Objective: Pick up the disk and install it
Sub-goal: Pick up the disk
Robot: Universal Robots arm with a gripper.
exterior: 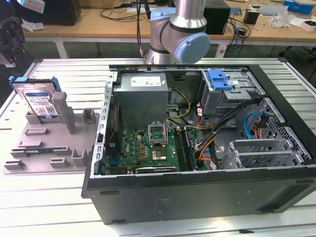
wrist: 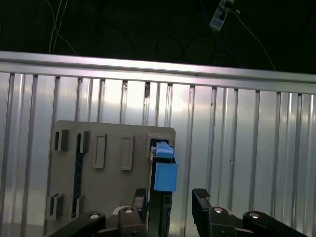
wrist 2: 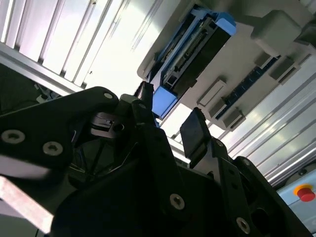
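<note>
The disk (exterior: pixel 40 101), a silver drive with a blue-and-white label in a blue caddy, stands on edge in a grey holder (exterior: pixel 44 148) at the exterior view's left. In both wrist views I look along its thin edge: the disk (wrist: pixel 161 165) (wrist 2: pixel 197 47) lies beyond my gripper (wrist: pixel 170 203) (wrist 2: pixel 170 116), in line with the gap and closer to one black finger (wrist: pixel 140 201). The gripper is open, holds nothing, and stays apart from the disk.
An open computer case (exterior: pixel 197 197) takes up the middle and right of the slatted metal table (exterior: pixel 59 197), with a blue bracket (exterior: pixel 219 79) atop its metal drive cage. The arm's base (exterior: pixel 182 29) rises behind the case. The grey holder (wrist: pixel 108 182) has several other slots.
</note>
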